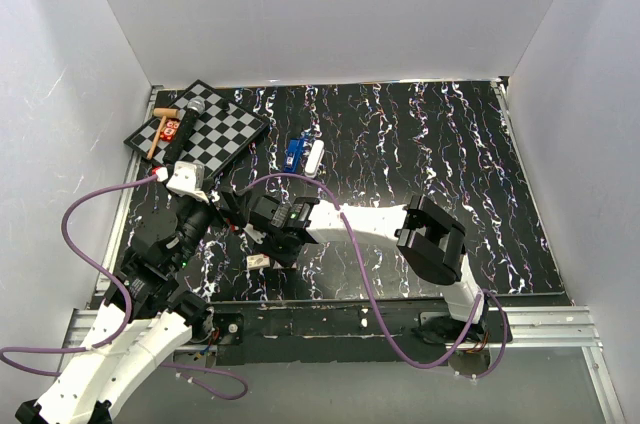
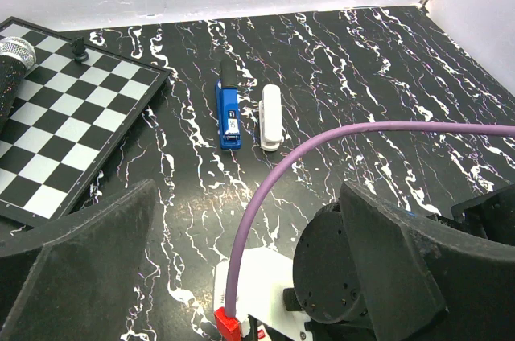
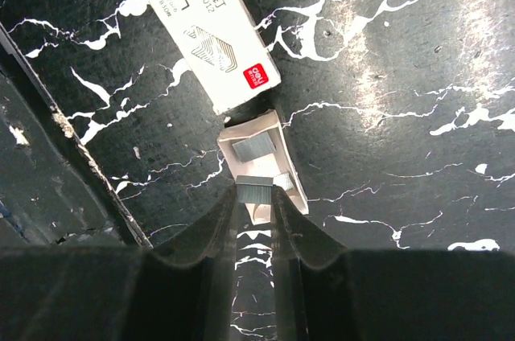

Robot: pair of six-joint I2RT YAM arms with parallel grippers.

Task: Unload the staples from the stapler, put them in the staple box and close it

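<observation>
A bright blue stapler and a white one lie at the back middle of the table, side by side; the left wrist view shows the blue stapler (image 2: 228, 108) and the white one (image 2: 271, 118) lying slightly apart. My right gripper (image 3: 255, 192) is opening around a short grey strip of staples (image 3: 255, 190), just above a small tan-white tray (image 3: 283, 148) that holds more strips. A white staple box (image 3: 213, 31) lies beside the tray. My left gripper (image 2: 241, 277) is open and empty, well short of the staplers.
A chessboard (image 1: 215, 129) sits at the back left with a microphone (image 2: 12, 59), a wooden mallet (image 1: 155, 136) and a dark pawn (image 2: 79, 49). A purple cable (image 2: 322, 140) arcs across in front of my left gripper. White walls enclose the table.
</observation>
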